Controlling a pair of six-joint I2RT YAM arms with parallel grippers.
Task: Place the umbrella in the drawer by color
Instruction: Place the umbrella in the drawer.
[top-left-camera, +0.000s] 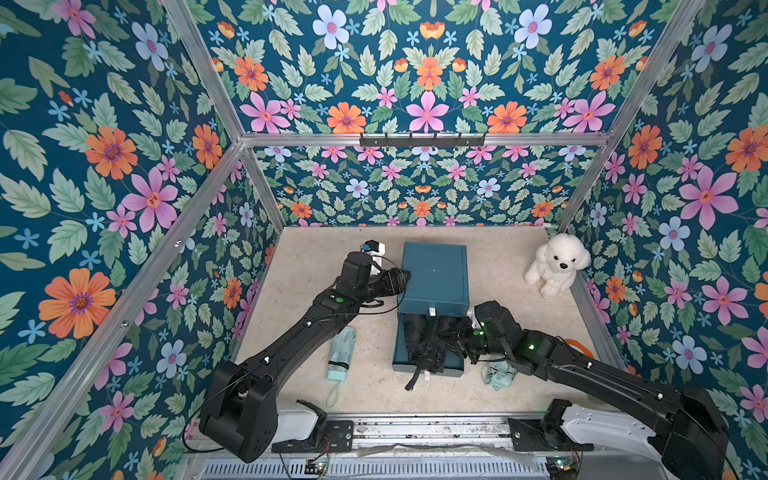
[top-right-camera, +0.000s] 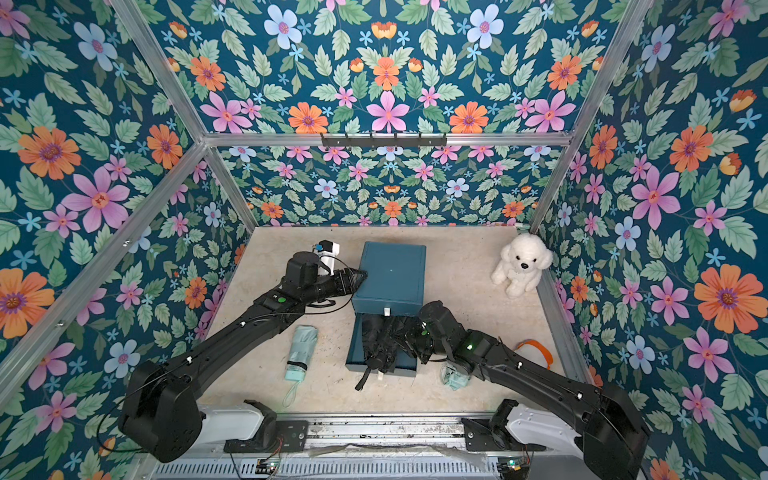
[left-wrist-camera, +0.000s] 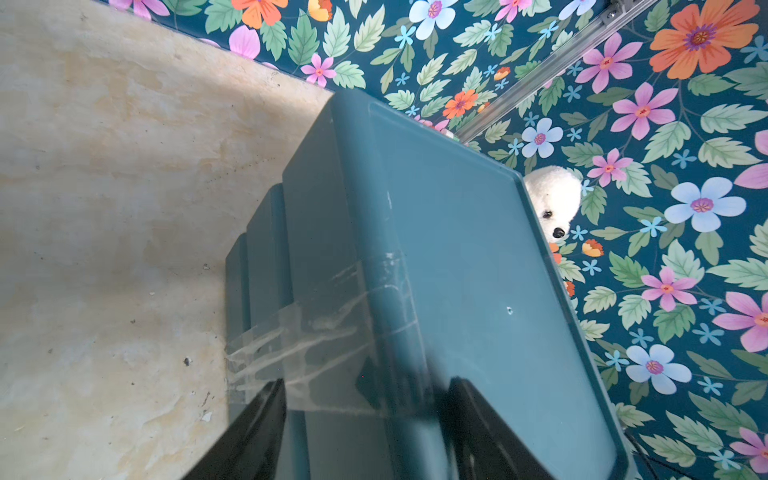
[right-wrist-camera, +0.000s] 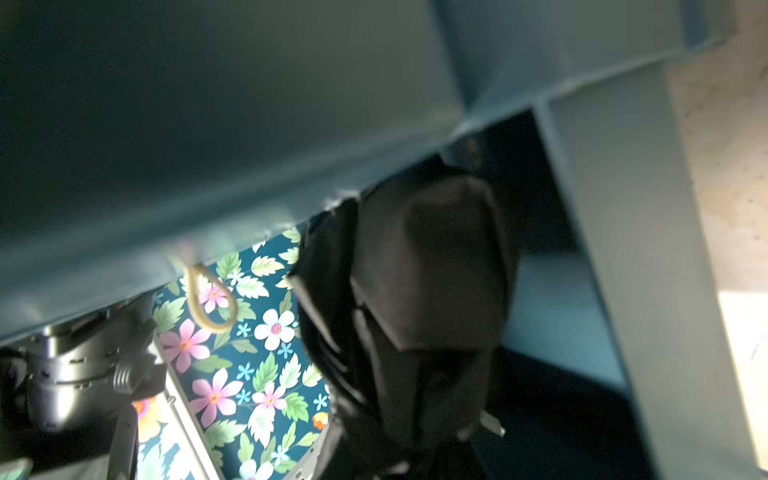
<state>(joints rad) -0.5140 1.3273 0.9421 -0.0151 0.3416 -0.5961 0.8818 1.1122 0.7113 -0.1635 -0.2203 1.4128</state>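
Cabinet: teal plastic drawer cabinet (top-left-camera: 436, 270), its top side edge between the left claw's (top-left-camera: 404, 275) fingers (left-wrist-camera: 253, 432).
Drawer: teal bottom drawer (top-left-camera: 446, 368), pulled out, directly under the right claw (top-left-camera: 467, 347).
Black umbrella: folded black fabric umbrella (top-left-camera: 428, 340) lies in that drawer, against the right claw.
Mint umbrella: folded mint-green umbrella (top-left-camera: 341, 353), well apart from both claws.
Dog: white plush dog (top-left-camera: 555, 264), far beyond the right claw.
Left claw: jaws apart, straddling the cabinet's edge.
Right claw: pressed into black fabric, and I cannot tell whether it is apart or together.
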